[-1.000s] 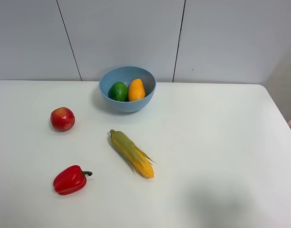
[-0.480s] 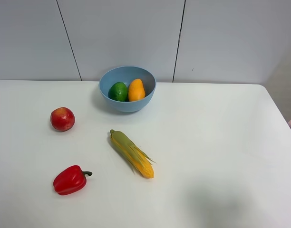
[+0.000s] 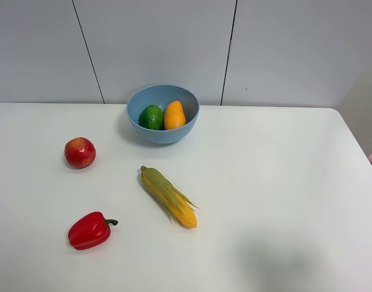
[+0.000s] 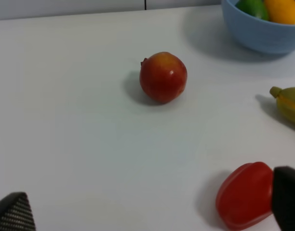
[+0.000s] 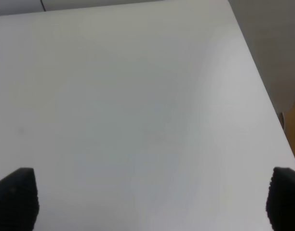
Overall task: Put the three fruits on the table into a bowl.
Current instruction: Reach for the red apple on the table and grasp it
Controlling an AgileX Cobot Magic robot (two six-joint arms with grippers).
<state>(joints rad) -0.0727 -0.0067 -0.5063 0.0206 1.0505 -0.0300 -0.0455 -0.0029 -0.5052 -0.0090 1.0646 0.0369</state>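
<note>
- Sitting alone on the white table [image 3: 283,182], the apple [image 4: 163,77] is resting toward the left side, well apart from the bowl [image 3: 164,135] and not yet in it.
- The left gripper [image 4: 150,209] is hovering well short of the apple. The fruit is lying ahead of it, roughly in line with the gap between its fingers [image 4: 12,214], with bare tabletop between them.
- This gripper is standing released: its two dark fingertips are showing at opposite edges of the left wrist view, spread wide and clamping no object.
- The lime [image 3: 151,117] and the mango [image 3: 174,115] are lying side by side inside the light blue bowl, touching. In the high view the lime is on the left and the mango on the right.
- The bowl is sitting at the back of the table, near its middle.
- The red bell pepper [image 3: 89,230] is lying on its side near the front left. In the left wrist view it is showing just beside one fingertip, which is covering its edge; whether they touch cannot be told.
- The corn cob [image 3: 169,197] is lying diagonally near the table's middle, between the bowl and the front edge, apart from the other items.
- The right gripper [image 5: 150,195] is hanging over bare tabletop near the table's right edge, fingers parted wide and released, well apart from all three fruits.
</note>
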